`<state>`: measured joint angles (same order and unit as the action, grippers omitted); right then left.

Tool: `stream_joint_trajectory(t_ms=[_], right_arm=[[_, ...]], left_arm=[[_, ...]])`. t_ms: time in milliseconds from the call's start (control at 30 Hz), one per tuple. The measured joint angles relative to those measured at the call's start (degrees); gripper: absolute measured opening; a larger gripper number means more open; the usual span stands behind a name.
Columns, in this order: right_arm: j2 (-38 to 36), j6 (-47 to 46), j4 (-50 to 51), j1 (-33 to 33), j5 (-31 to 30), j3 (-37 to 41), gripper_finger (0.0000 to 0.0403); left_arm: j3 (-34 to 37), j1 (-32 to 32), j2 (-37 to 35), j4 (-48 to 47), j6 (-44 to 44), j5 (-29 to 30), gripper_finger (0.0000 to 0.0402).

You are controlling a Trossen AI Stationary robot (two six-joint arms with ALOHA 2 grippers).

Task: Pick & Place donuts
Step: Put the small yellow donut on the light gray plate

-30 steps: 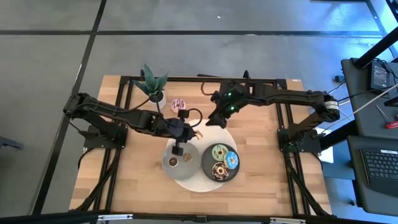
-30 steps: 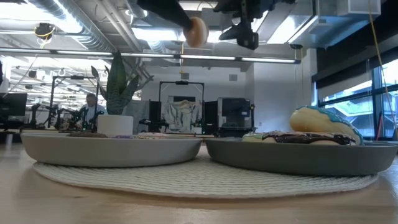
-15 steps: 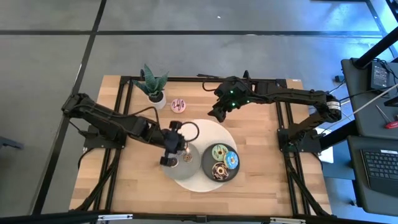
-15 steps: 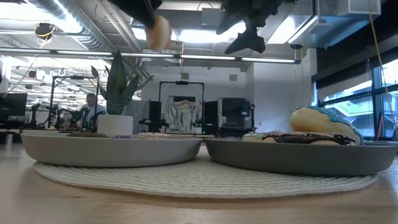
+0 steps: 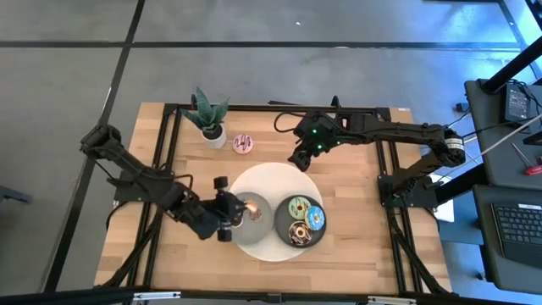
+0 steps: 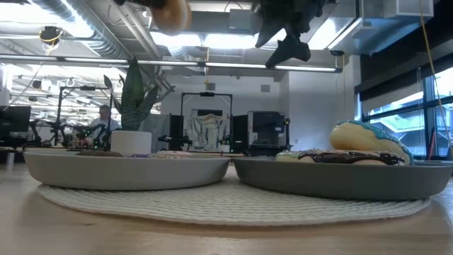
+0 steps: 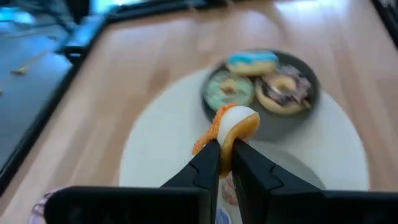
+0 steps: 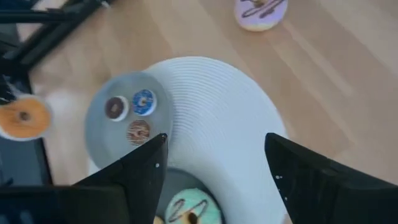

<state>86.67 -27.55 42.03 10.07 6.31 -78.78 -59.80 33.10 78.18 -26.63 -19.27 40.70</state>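
Orange-iced small toy ring donut (image 7: 231, 124) pinched in left claw (image 7: 225, 163), fingers clamped narrow on its rim. It hangs in the air over the far part of the grey round left plate (image 5: 257, 222); in the low view it shows high up (image 6: 170, 12), well above the plates.

Left plate carries three small donuts: brown (image 8: 114, 107), blue (image 8: 143, 101), and a darker brown patterned one (image 8: 138, 131).

Grey round right plate (image 5: 283, 222) holds the larger ones: mint-green iced donut (image 5: 297, 207), blue-iced donut (image 5: 315, 218), chocolate-brown donut (image 5: 298, 233). Both plates sit on a white round woven mat (image 5: 273, 178).

Pink-iced donut (image 5: 244, 143) lies alone on the wooden counter (image 5: 356, 229), beyond the mat, just beside a small potted green plant (image 5: 208, 115).

Right claw (image 5: 300, 158) hovers above the mat's far edge, fingers spread wide, nothing between them.

Background of the low view: a person (image 6: 105, 120) seated at a desk far off.
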Motion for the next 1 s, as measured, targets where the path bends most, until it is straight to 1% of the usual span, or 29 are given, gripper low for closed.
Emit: stream_joint_trajectory(t_ms=[67, 267, 467, 600, 767, 1000], right_arm=[[0.0, 0.98, 0.76, 0.01, -0.86, 0.01, 0.0268], [0.0, 2.5, 3.22, -0.49, -1.77, 0.02, 0.0268], [0.0, 2.47, 3.65, -0.47, -1.85, 0.02, 0.0268], [0.0, 2.49, 3.66, -0.58, -1.86, 0.02, 0.0268], [0.0, 2.51, 3.66, -0.58, -1.86, 0.02, 0.0268], [0.0, 2.56, 3.66, -0.58, -2.23, 0.02, 0.0269]], left_arm=[[2.13, 1.54, 0.15, 3.54, -1.78, 2.97, 0.0032], [8.71, 5.79, 3.25, 14.79, -1.27, 1.92, 0.0037], [12.47, 7.86, 8.3, 21.26, -2.57, 5.5, 0.0047], [12.97, 7.33, 12.47, 21.02, -5.37, 5.87, 0.0052], [12.89, 6.82, 16.31, 21.29, -5.69, 4.67, 0.0057], [12.89, 6.86, 18.53, 21.33, -7.04, 2.89, 0.0065]])
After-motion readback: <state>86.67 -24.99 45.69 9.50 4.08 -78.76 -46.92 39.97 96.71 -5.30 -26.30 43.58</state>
